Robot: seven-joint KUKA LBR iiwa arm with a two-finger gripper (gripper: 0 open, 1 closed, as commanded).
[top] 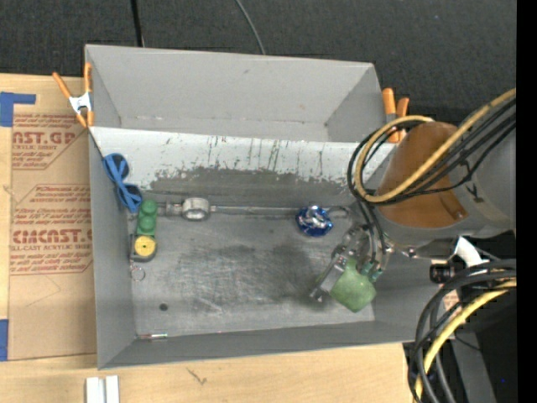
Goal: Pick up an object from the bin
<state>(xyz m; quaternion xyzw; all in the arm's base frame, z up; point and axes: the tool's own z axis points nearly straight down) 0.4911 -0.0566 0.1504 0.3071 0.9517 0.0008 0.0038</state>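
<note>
At the bin's [252, 82] 4 o'clock corner, hard by the right wall, the gripper [346, 269] hangs over a pale green lump [354, 292] — clamped on it or not, I cannot tell. Open floor lies toward 9 o'clock.

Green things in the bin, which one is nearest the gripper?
The pale green lump at the right, right beside the gripper; the darker green peg sits far off by the left wall.

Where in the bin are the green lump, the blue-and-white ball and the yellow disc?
green lump [353, 292], camera view, on its rounded middle
blue-and-white ball [315, 221], camera view, on its centre
yellow disc [144, 247], camera view, on its flat top face
</note>
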